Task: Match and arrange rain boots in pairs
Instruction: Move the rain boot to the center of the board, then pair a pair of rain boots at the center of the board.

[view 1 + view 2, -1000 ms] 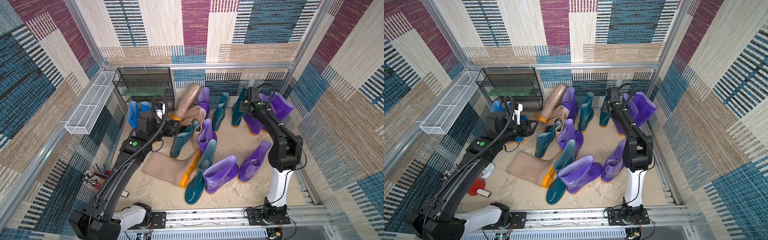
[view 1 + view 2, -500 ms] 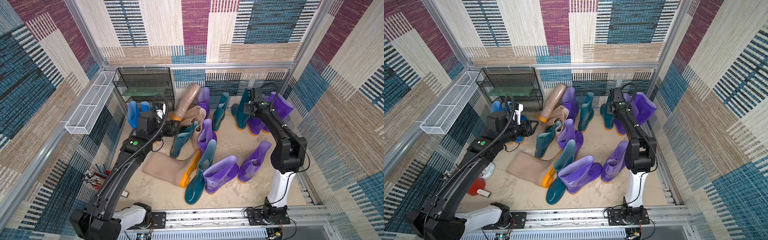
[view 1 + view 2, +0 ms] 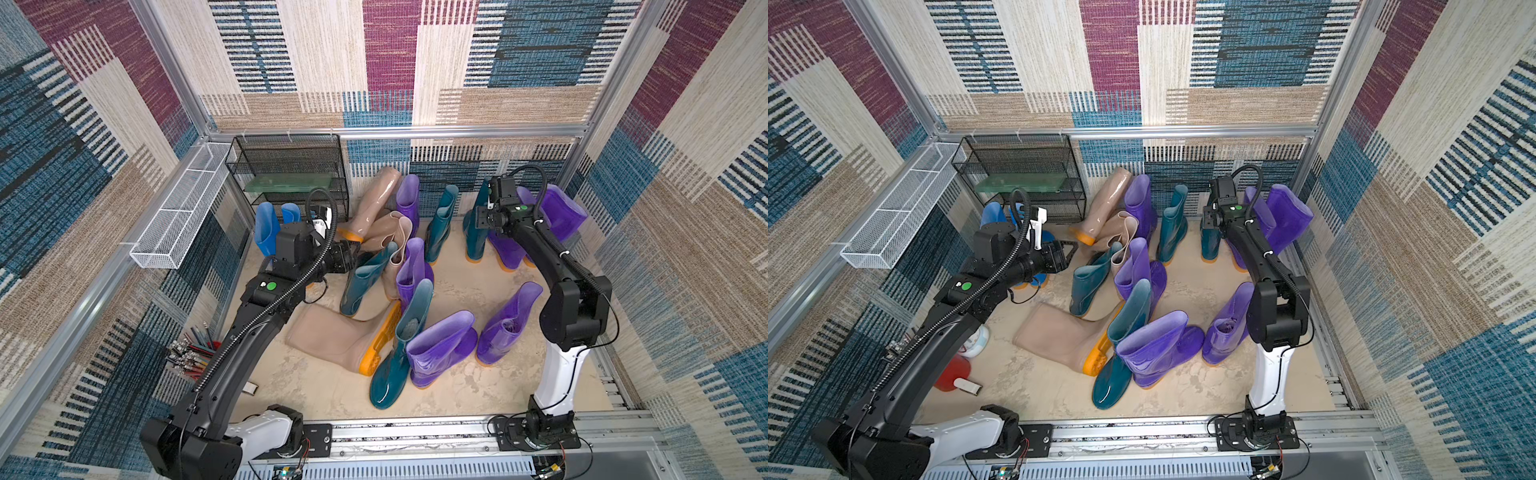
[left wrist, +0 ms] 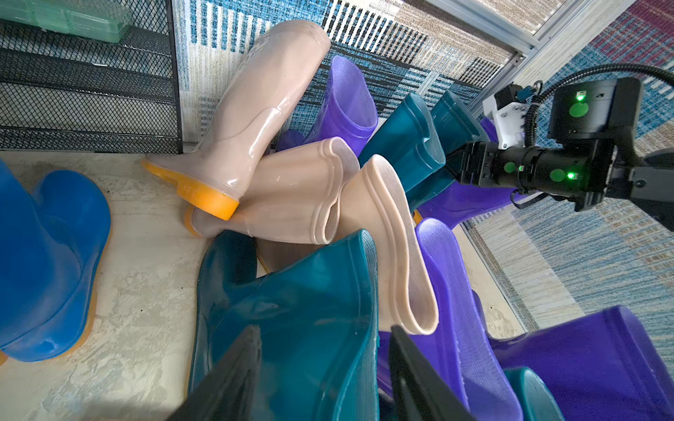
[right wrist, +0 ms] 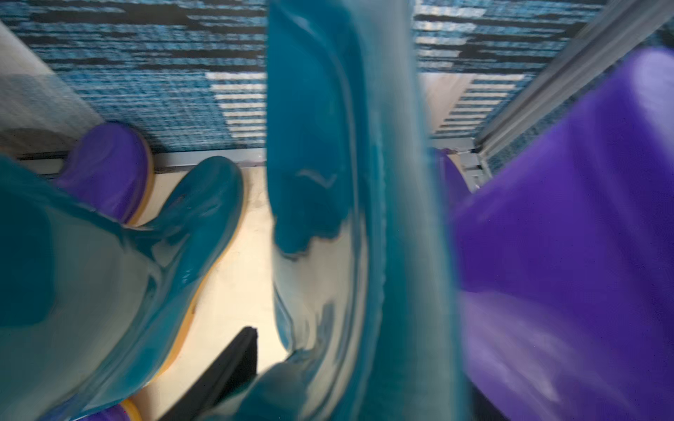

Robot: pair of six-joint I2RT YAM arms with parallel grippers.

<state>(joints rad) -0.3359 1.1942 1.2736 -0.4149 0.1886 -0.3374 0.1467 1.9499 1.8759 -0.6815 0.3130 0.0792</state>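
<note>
The rain boots are all over the sandy floor, some standing and some in a heap in the middle. By the back wall a tall teal boot stands just beside a second teal boot, so I think the step now is making that teal pair. The right gripper is at the top of the tall teal boot. Only one finger shows, and it is a little way off the boot's wall, so the jaws look open and not squeezing. Next it should lift straight up so the boot does not tip. The left gripper has its fingers wide, holding nothing, held still in the air short of a leaning teal boot in the heap. It stays still and waits while the right arm works, and beige boots lean close by. The white wire basket on the side wall looks empty. The black mesh rack holds a green see-through box.
</note>
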